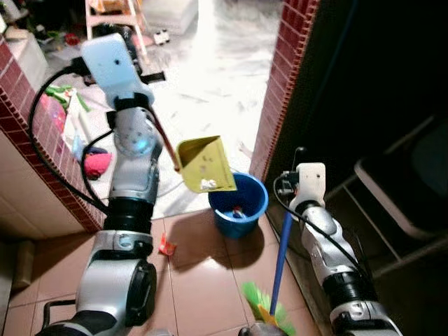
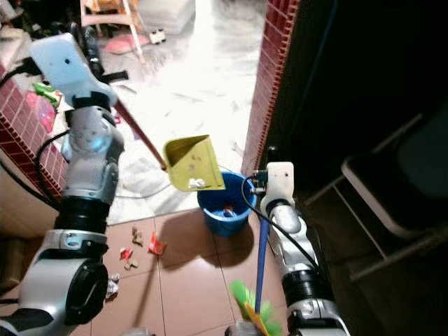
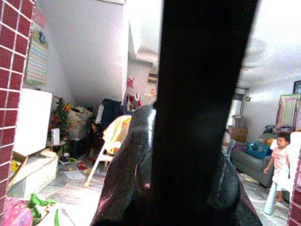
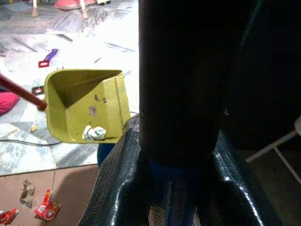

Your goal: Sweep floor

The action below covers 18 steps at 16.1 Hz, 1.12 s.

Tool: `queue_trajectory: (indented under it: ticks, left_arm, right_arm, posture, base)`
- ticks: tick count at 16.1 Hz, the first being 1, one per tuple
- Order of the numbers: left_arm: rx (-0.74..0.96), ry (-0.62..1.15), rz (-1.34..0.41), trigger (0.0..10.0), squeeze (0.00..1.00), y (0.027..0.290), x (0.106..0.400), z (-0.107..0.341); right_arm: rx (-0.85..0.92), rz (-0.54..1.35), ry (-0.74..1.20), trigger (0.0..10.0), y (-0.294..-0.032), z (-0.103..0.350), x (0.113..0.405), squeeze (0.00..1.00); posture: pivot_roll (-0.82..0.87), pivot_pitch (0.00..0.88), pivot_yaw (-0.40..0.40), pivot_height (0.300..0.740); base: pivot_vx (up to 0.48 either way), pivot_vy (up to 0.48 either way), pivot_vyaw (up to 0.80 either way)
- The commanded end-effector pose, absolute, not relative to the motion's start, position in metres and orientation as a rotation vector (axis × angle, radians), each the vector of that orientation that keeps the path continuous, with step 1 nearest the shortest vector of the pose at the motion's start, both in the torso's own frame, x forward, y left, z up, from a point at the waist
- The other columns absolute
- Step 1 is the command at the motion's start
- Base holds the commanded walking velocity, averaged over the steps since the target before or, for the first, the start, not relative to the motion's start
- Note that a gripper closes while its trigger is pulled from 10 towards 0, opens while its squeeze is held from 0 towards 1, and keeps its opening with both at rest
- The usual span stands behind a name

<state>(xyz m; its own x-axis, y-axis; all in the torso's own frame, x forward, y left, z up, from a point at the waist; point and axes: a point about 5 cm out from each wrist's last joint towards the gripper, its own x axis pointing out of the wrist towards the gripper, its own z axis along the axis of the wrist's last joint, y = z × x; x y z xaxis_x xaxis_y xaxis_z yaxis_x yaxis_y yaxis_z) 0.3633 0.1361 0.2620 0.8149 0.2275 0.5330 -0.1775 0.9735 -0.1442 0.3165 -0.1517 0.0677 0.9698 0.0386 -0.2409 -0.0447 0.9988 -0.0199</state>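
— Nearest the head camera were the robot's two silver arms, yes? What did each one have?

— Right. The right gripper had its black fingers clamped round the blue broom handle, which stood nearly upright just beside the brick wall. The broom's green bristles sat low on the terracotta floor tiles.

— And the left?

— The left arm was raised, and its gripper was closed on the dark red handle of the yellow dustpan. The pan hung tilted above the rim of a blue bucket, with a crumpled white scrap lying at the pan's lower edge.

— Anything on the floor?

— Some litter: a red wrapper on the tiles near the bucket, and further small scraps beside the left arm.

— Beyond that?

— A bright marble floor ran off past the doorway. The left wrist view showed a cluttered room with a small child standing at the far side.
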Motion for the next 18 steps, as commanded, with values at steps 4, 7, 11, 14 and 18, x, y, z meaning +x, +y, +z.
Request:
queue_trajectory:
  ticks: [4, 7, 11, 14, 18]
  left_arm:
    - [-0.094, -0.695, 0.204, 10.0, 0.00, 0.133, 0.359, 0.286]
    - [-0.105, -0.677, 0.167, 10.0, 0.00, 0.127, 0.359, 0.282]
    - [-0.112, -0.654, 0.128, 10.0, 0.00, 0.120, 0.356, 0.275]
    - [-0.113, -0.657, 0.120, 10.0, 0.00, 0.120, 0.354, 0.275]
    - [-0.160, -0.694, 0.128, 10.0, 0.00, 0.124, 0.352, 0.290]
  right_arm:
    - [-0.014, 0.062, 0.226, 10.0, -0.148, 0.074, 0.318, 0.00]
    - [-0.015, 0.064, 0.228, 10.0, -0.148, 0.074, 0.318, 0.00]
    - [-0.014, 0.061, 0.249, 10.0, -0.148, 0.072, 0.318, 0.00]
    - [-0.020, 0.069, 0.248, 10.0, -0.148, 0.072, 0.318, 0.00]
    - [-0.023, 0.072, 0.250, 10.0, -0.147, 0.072, 0.318, 0.00]
  posture:
    - [-0.09, 0.013, 0.000, 0.740]
    - [-0.09, 0.020, -0.001, 0.740]
    - [-0.09, 0.022, -0.003, 0.740]
    - [-0.09, 0.021, -0.005, 0.740]
    - [-0.09, 0.022, -0.007, 0.740]
  base:
    - [0.444, 0.000, 0.00]
    - [0.151, 0.000, 0.00]
    - [0.000, 0.000, -0.20]
    - [0.000, 0.000, -0.67]
    - [0.000, 0.000, 0.00]
